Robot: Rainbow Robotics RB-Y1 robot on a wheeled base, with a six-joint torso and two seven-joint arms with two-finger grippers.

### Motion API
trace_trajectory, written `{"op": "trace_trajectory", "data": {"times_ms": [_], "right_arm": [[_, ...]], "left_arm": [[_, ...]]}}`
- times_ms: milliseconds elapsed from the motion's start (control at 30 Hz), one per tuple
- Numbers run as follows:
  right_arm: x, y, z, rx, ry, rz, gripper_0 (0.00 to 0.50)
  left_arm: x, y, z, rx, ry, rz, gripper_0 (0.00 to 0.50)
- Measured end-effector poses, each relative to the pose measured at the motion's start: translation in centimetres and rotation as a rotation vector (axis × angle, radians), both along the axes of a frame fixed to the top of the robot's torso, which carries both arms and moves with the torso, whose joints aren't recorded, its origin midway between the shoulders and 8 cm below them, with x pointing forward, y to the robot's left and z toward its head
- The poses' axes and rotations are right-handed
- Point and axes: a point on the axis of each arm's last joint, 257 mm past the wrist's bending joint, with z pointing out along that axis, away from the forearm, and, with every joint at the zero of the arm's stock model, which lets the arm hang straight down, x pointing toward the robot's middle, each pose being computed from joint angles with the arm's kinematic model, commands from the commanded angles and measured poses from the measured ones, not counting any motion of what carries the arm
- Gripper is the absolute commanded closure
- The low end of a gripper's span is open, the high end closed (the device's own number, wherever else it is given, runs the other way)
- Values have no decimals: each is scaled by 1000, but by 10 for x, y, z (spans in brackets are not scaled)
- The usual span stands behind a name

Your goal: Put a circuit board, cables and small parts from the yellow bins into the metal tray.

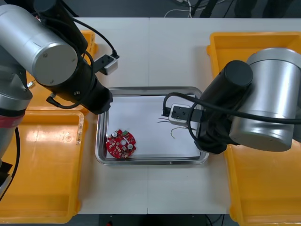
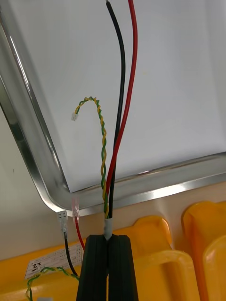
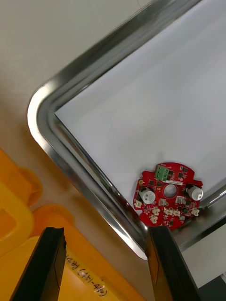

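Note:
My right gripper (image 2: pixel 108 239) is shut on a cable (image 2: pixel 117 141) of black, red and twisted yellow-green wires. It hangs just outside a corner of the metal tray (image 2: pixel 44 188), and the wires reach over the rim onto the white inside. In the front view the wire ends (image 1: pixel 168 126) lie by the tray's right side, under my right arm (image 1: pixel 221 117). A round red circuit board (image 1: pixel 121 143) lies flat in the tray's near left corner. My left gripper (image 3: pixel 106 230) is open and holds nothing, above the tray's left rim (image 3: pixel 42 113), a little short of the board (image 3: pixel 168 194).
Yellow bins stand on both sides: left (image 1: pixel 37 169) and right (image 1: pixel 263 188). Below my right gripper hang the held cable's other ends, with small connectors. A labelled bin edge (image 3: pixel 80 277) lies between my left fingers.

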Motion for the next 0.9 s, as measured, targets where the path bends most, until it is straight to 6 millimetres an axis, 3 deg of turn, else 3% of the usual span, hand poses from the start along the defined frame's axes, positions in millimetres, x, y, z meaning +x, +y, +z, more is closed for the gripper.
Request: {"op": "trace_trajectory", "data": {"times_ms": [167,333,600,900], "right_arm": [[-1,20,-12,27,-4,68,500],[11,17,-21,-69,-10,245,500],[26,21,-35,-101,11,268,500],[37,39,-47,-129,1,305,500]], "left_arm": [[15,12,16,-34,5,48,0],[31,34,25,-68,14,128,0],[53,86,33,-9,0,152,0],[68,137,44,42,16,196,0]]}}
